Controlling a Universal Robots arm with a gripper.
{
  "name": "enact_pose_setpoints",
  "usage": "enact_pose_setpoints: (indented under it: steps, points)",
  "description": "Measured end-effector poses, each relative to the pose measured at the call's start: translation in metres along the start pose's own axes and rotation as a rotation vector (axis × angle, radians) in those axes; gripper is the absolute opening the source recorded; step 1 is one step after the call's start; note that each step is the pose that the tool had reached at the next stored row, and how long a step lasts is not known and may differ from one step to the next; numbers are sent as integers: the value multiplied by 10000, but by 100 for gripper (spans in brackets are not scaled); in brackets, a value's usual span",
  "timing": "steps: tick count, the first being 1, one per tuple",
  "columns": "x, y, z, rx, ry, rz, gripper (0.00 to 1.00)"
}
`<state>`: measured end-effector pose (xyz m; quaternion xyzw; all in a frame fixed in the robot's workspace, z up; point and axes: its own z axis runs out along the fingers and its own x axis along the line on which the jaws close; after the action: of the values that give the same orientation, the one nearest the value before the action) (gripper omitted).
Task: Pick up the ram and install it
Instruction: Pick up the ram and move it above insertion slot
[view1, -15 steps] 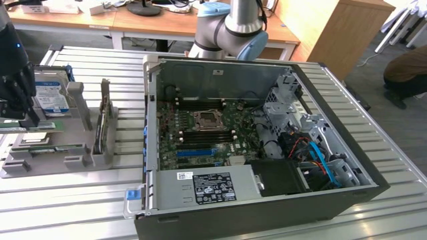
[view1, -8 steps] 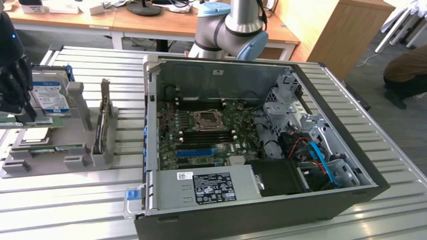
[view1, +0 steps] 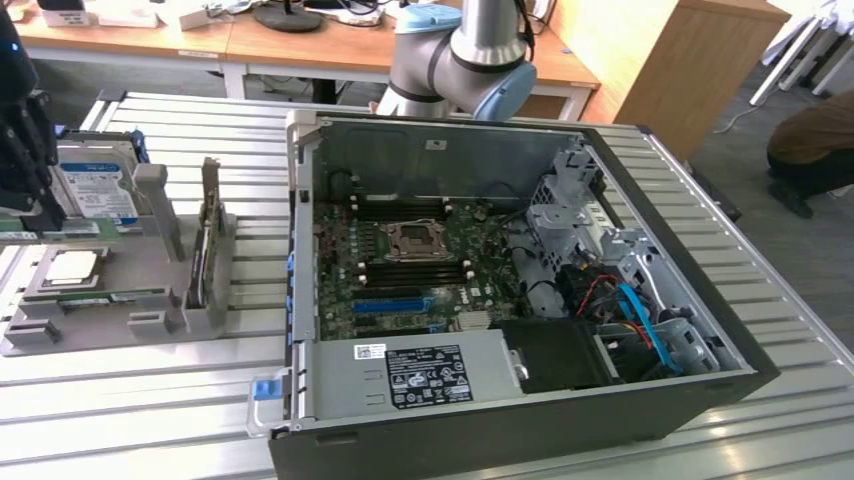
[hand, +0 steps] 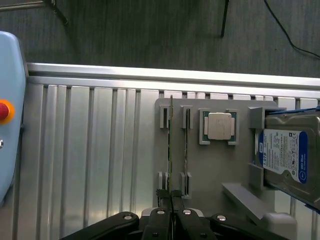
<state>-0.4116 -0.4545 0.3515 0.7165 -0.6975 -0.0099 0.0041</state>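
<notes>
The gripper (hand: 171, 196) is pinching shut on the ram (hand: 171, 145), so the stick is sitting right in its grip, thin edge facing up toward the wrist. The bit that matters: the ram's long axis is running straight out ahead of the hand, lining up with the tray's slots rather than crossing them.

In the exterior view the gripper (view1: 16, 215) is holding the ram (view1: 74, 232) level. It's looking to me like it's riding a bit above the grey tray (view1: 134, 262) instead of sitting down in it, though I can't call that for sure.

Just beside the held one, a second stick (hand: 186, 150) is standing in its own slot, parallel to it. Further out, the processor (hand: 219, 125) and the hard drive (hand: 285, 155) are sitting in the tray. The open computer case (view1: 441, 155) is lying well apart from the hand, beyond the tray.
</notes>
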Motion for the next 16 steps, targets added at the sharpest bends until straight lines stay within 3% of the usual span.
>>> enact_pose_setpoints:
  steps: [16]
  points:
    - [-3, 8, -389, 0, 7, 0, 12]
